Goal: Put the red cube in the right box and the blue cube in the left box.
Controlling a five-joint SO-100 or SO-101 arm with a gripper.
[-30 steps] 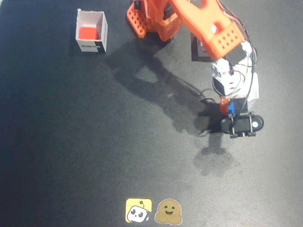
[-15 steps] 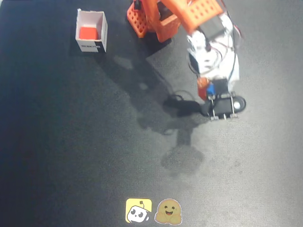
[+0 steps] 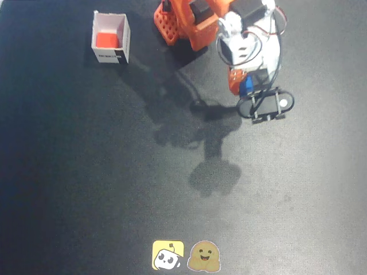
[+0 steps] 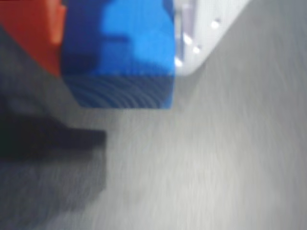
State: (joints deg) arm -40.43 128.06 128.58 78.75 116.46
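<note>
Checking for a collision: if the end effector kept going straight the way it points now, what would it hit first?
Probably just the bare black mat. The end effector, shut on the blue cube, points down at it; height is unclear.

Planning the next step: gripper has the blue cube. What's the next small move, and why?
Probably no release here: carry the small matte blue cube on toward an empty box. The gripper is shut on it over bare dark mat. The only small white open-top paper box in view already contains the small red-orange cube. A second box isn't visible.
</note>
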